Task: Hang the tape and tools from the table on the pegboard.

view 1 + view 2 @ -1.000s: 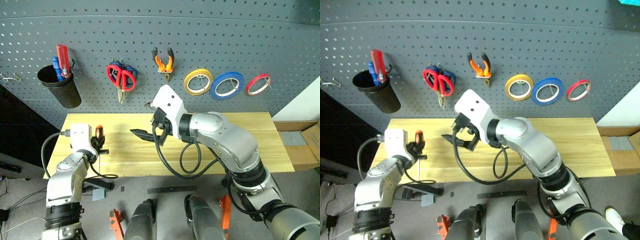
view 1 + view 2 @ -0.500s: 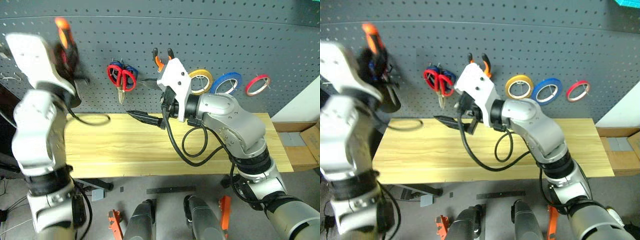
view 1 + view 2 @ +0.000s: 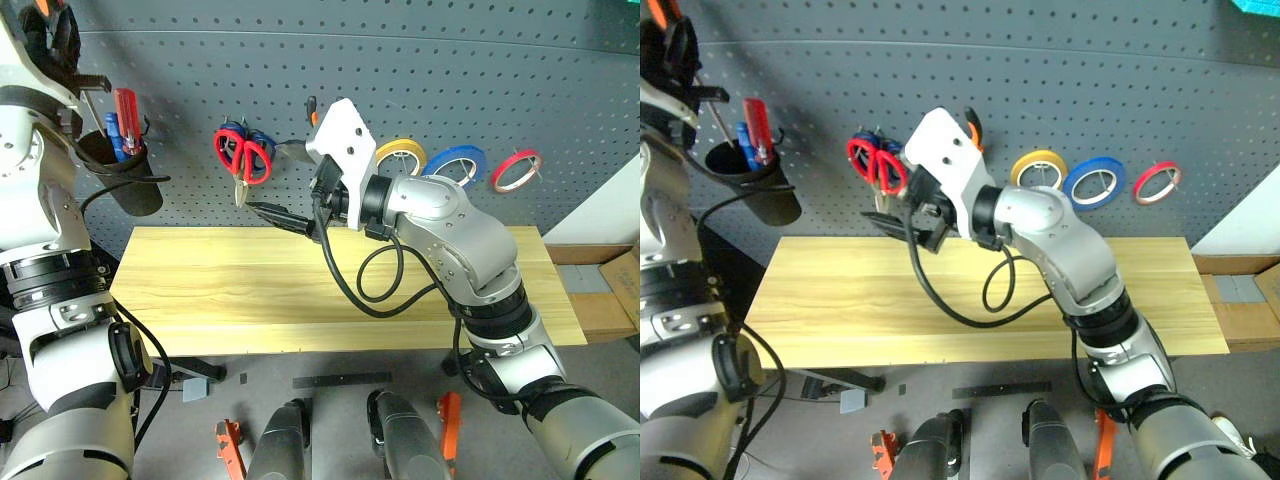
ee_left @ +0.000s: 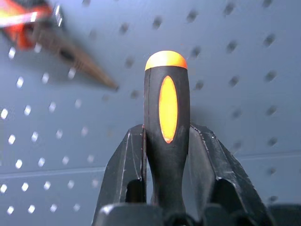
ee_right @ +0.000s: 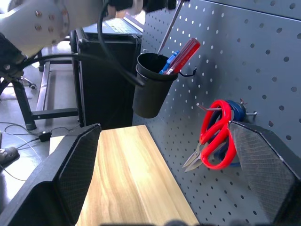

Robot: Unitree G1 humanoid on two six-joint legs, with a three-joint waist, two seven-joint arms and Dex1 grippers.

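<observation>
Pegboard (image 3: 520, 70): three tape rolls, yellow (image 3: 401, 160), blue tape (image 3: 455, 169), red (image 3: 517, 168); two scissors, red-handled scissors (image 3: 243, 158) over blue; one black cup (image 3: 120, 175). Left gripper (image 4: 167, 141) clamps screwdriver (image 4: 166, 117) above cup. Right gripper (image 5: 164, 174) spread wide, empty, over table (image 3: 300, 300) back edge

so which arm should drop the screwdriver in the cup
Left. Its gripper is shut on the screwdriver, raised just above the black cup. The right gripper is open and empty by the scissors.
</observation>
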